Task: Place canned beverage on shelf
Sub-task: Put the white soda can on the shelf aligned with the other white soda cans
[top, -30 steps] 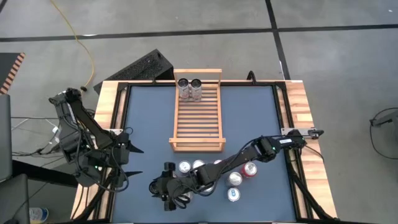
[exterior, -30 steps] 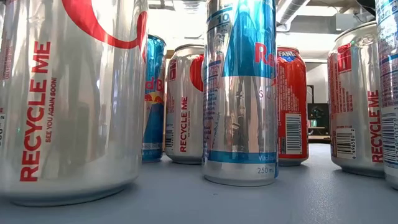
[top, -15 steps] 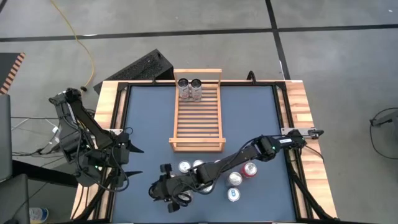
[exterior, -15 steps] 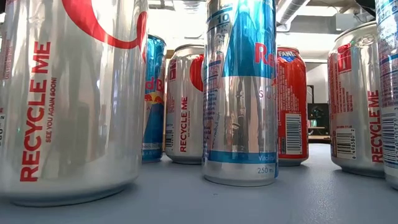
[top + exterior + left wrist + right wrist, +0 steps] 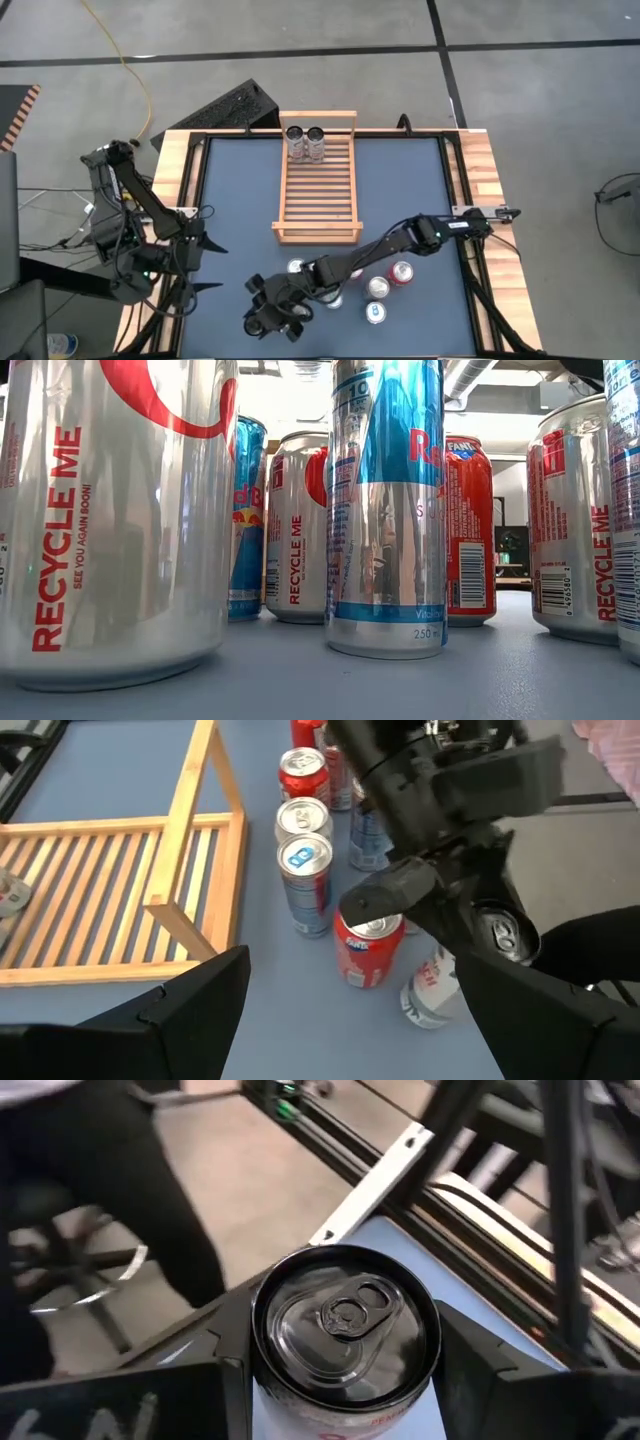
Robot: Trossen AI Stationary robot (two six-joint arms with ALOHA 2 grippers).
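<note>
Held can: a dark-topped can with a round black lid and pull-tab sits between the right gripper's two dark fingers, which are closed against its sides; pale body with red lettering just visible below the rim.
Right gripper: at the table's near edge, left of the can cluster, arm stretched low across the blue mat.
Shelf: light-wood rack of thin parallel slats, a raised rail at each short end, lying at the table's far middle, well apart from the held can.
Cans on shelf: two dark-topped cans upright, side by side at the far rail.
Can cluster: upright cylinders near the shelf's near rail, glossy aluminium, red, silver and blue-and-silver.
Table: matte blue surface, wood-plank border.
Left gripper: fingers spread wide, empty, at the table's left edge.
</note>
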